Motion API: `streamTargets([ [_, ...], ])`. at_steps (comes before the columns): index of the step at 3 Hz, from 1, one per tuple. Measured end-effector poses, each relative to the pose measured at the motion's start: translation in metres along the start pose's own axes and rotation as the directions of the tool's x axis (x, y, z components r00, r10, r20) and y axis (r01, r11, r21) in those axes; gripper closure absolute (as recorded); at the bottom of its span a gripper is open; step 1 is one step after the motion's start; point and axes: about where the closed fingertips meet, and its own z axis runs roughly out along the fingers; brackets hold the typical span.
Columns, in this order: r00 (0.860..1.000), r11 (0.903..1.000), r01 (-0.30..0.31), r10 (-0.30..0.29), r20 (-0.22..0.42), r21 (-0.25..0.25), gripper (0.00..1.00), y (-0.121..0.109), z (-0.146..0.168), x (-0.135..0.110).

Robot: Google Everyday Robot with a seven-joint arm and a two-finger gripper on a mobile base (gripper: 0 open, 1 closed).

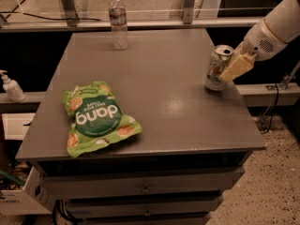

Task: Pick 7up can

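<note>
A grey drawer-fronted table [178, 88] fills the scene, with a white robot arm [276, 27] reaching in from the upper right. A green snack bag [98, 118] lies flat near the table's front left. A clear plastic bottle [119, 22] stands upright at the far edge. The 7up can [214, 69] stands near the table's right edge - the gripper [226, 74] is against its right side, overlapping it. The jaws pinch the can. A pump dispenser [11, 87] sits off the table, far left.
</note>
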Motion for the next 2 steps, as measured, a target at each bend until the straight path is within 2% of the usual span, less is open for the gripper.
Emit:
streamTargets([
  [1,0.999,0.9998,0.01,-0.009,0.05,-0.016,1.0,0.007,-0.016,-0.008],
  [2,0.99,0.9992,0.024,-0.02,0.137,-0.031,1.0,0.013,-0.036,-0.023],
])
